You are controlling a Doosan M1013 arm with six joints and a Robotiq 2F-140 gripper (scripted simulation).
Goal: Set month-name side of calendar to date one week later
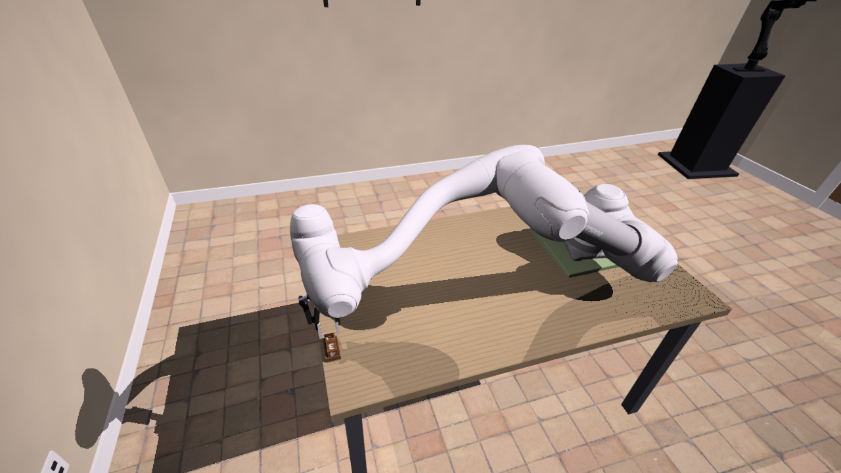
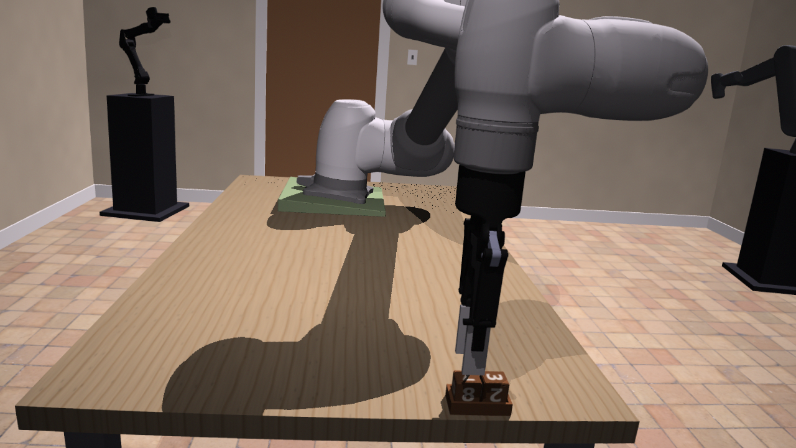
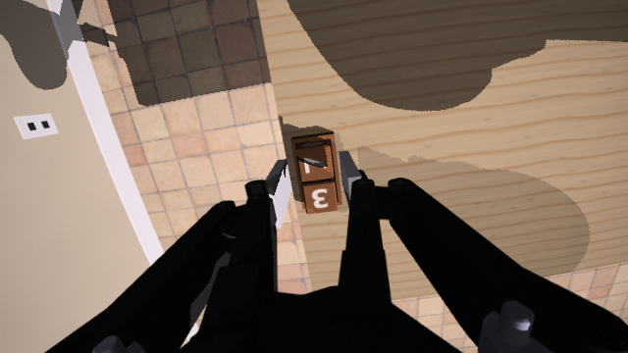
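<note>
The wooden tray point(image 2: 478, 409) point(image 3: 337, 164) holds two brown cubes side by side near the table's end. One cube point(image 2: 467, 394) point(image 3: 321, 173) point(image 1: 329, 337) has a 7 on top, partly covered by a finger and shadow, and an 8 on the side facing the exterior camera. The other cube point(image 2: 495, 394) point(image 3: 320, 198) point(image 1: 331, 347) has a 3 on top, sideways in that view, and a 2 on that same side. The side with the month's name is not visible. My gripper point(image 2: 467, 362) point(image 3: 314, 171) point(image 1: 329, 334) is open and points down just above the 7 cube, with fingertips to either side of it, holding nothing.
The wooden table's end edge point(image 2: 334, 423) lies close beside the tray. The arm's base stands on a green plate point(image 2: 334, 208) at the table's far end. Black pedestals point(image 2: 142, 150) point(image 1: 720, 117) with other arms stand off the table.
</note>
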